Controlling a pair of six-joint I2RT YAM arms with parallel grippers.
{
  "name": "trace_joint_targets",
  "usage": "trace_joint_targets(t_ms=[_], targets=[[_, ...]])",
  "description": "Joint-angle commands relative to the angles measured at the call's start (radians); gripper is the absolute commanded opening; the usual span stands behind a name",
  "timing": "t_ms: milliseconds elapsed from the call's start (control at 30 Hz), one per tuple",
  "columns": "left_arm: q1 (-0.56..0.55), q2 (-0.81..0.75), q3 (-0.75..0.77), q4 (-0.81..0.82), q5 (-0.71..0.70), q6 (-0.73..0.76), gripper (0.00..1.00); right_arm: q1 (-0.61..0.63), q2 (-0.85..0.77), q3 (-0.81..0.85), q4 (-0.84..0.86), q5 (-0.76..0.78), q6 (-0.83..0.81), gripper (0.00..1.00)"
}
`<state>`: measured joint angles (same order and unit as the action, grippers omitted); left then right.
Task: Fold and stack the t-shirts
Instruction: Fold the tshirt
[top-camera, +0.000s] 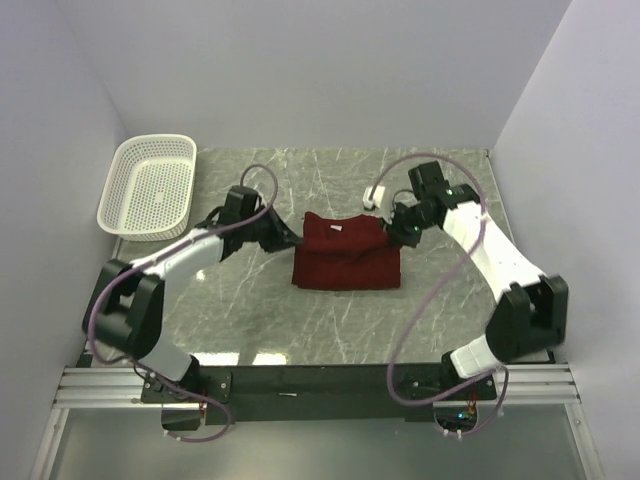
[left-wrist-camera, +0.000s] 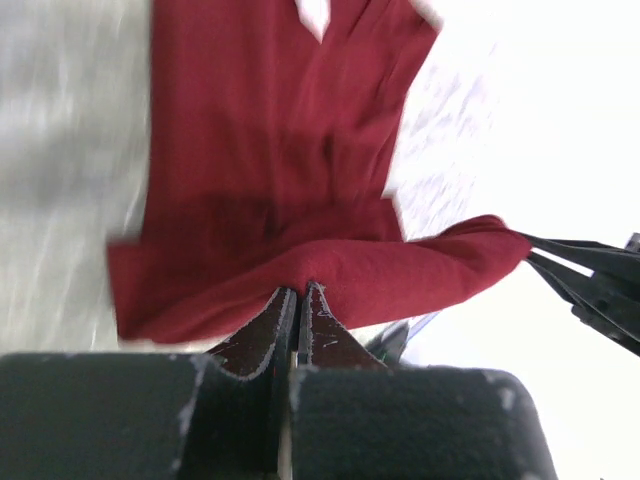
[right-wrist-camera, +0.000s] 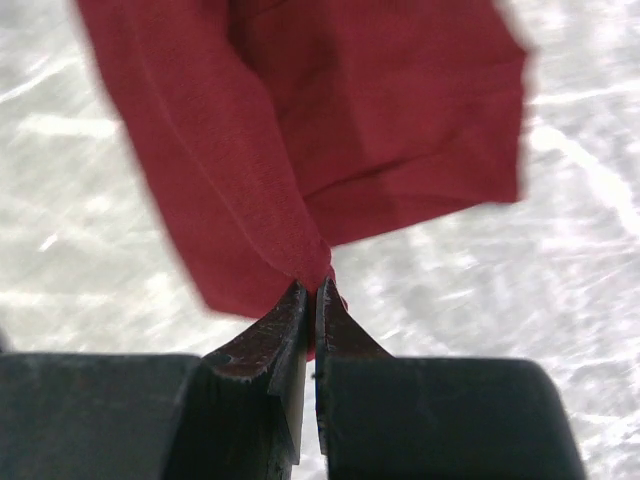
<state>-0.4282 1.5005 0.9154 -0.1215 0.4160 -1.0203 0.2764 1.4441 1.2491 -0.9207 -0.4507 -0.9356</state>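
Top external | t-shirt (top-camera: 345, 262) is clamped by left end effector (top-camera: 289, 240), right end effector (top-camera: 394, 228) | risk — pinch could be lost if pulled unevenly

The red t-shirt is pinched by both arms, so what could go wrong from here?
1. The left end effector and the right end effector each hold only a small pinch of the t-shirt at their very tips; if one slips, the fold would likely come out lopsided.
2. The cloth lies partly folded on the table, so pulling the sides unevenly could drag it apart.
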Motion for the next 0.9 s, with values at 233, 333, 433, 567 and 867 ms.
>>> trace_joint_targets(t_ms=[233, 333, 433, 567, 867], targets=[[0.080, 0.315, 0.353, 0.054, 0.099, 0.101, 0.01, -0.045, 0.314, 0.309, 0.091, 0.044, 0.129, 0.00], [0.092, 0.360, 0.398, 0.057, 0.103, 0.103, 0.00, -0.048, 0.349, 0.343, 0.114, 0.063, 0.158, 0.00], [0.100, 0.400, 0.430, 0.071, 0.115, 0.100, 0.01, -0.054, 0.368, 0.358, 0.140, 0.082, 0.196, 0.00], [0.101, 0.451, 0.471, 0.080, 0.125, 0.095, 0.01, -0.062, 0.383, 0.355, 0.164, 0.109, 0.216, 0.00], [0.103, 0.514, 0.524, 0.095, 0.112, 0.083, 0.01, -0.072, 0.406, 0.354, 0.192, 0.122, 0.231, 0.00]])
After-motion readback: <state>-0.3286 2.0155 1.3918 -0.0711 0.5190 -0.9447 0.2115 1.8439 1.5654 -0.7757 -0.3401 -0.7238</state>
